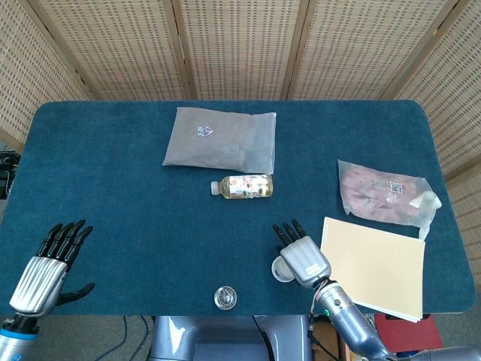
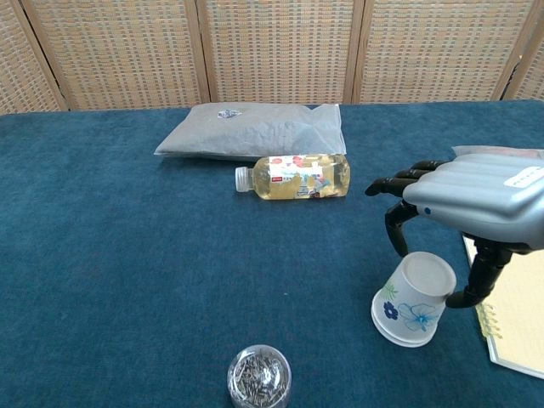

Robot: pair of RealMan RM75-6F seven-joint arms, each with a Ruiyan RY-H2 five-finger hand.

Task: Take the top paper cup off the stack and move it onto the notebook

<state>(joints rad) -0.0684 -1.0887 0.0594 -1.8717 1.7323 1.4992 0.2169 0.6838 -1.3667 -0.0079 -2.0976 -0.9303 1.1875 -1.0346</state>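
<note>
At the table's near left edge we see our left hand (image 1: 46, 262) with fingers spread apart, holding nothing; a small jar (image 2: 259, 376) of pins sits near the front; a bottle (image 2: 294, 177) lies on its side before a grey bag (image 2: 255, 130); our right hand (image 2: 476, 204) closes finger and thumb around the tilted upturned paper cup (image 2: 414, 299), just beside a notebook (image 1: 376, 265).

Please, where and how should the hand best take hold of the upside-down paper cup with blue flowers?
Best to grip the paper cup across its narrow upturned base, coming from above. It stands inverted with the wide rim on the table, tilting a little, so the tapered top fits between thumb and fingers. The right hand is already over it, thumb and a finger on either side.
</note>
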